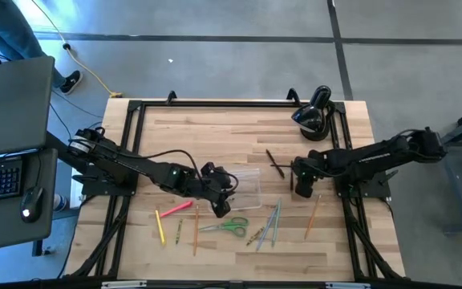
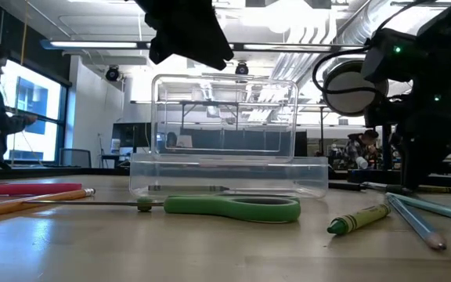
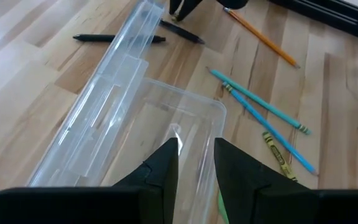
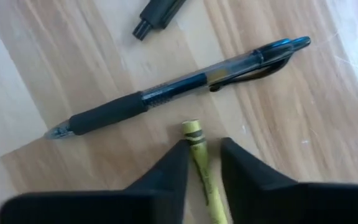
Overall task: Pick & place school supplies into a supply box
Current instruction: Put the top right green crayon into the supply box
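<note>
Your right gripper [image 4: 202, 163] is down on the table's R side, dark fingers narrowed around a yellow-green crayon [image 4: 202, 171] that sits between the tips. A clear-barrelled black-grip gel pen [image 4: 179, 87] lies just beyond it.

Your left gripper [image 3: 196, 163] hangs over the near end of the clear shallow plastic supply box [image 3: 185, 130], fingers narrow w/ nothing between them.

The box sits mid-table w/ its lid open.

Green-handled scissors [image 1: 229, 227], a pink pencil [image 1: 175, 209], a yellow pencil [image 1: 160, 229] and two light-blue pencils [image 3: 263, 112] lie on the wood in front of the box, outside it.
</note>
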Robot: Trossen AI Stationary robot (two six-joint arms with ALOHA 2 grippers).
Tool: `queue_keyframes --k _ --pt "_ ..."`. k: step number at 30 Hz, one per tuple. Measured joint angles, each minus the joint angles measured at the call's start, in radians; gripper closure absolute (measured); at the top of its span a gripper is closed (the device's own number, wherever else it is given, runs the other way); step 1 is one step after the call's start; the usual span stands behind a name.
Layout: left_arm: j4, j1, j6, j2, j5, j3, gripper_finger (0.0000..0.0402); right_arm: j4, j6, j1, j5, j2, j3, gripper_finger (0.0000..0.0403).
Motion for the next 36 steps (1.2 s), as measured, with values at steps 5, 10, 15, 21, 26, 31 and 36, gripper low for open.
queue_keyframes --k 5,10,15,21,26,31,36 --pt "-0.009 0.0 0.0 -0.009 0.023 0.0 0.0266 -0.02 0.143 0.028 -0.03 -0.017 0.012 0.0394" --pt "-0.026 -0.008 -0.001 -0.067 0.052 -0.001 0.0266 -0.072 0.227 0.079 -0.143 -0.074 0.083 0.0393" --pt "-0.067 -0.035 0.005 -0.16 0.006 -0.001 0.0266 -0.066 0.28 0.172 -0.117 -0.13 0.177 0.0395" --pt "-0.152 -0.069 0.011 -0.268 -0.112 0.0 0.0266 0.216 0.162 0.264 0.071 -0.102 0.264 0.04" --pt "-0.174 -0.072 0.046 -0.325 -0.133 0.0 0.0266 0.475 -0.032 0.273 0.143 0.061 0.302 0.0401" --pt "-0.171 -0.072 0.052 -0.334 -0.131 -0.001 0.0266 0.57 -0.161 0.243 0.107 0.3 0.406 0.0401" --pt "-0.168 -0.072 0.025 -0.336 -0.123 0.0 0.0266 0.491 -0.293 0.231 0.103 0.503 0.59 0.0398"
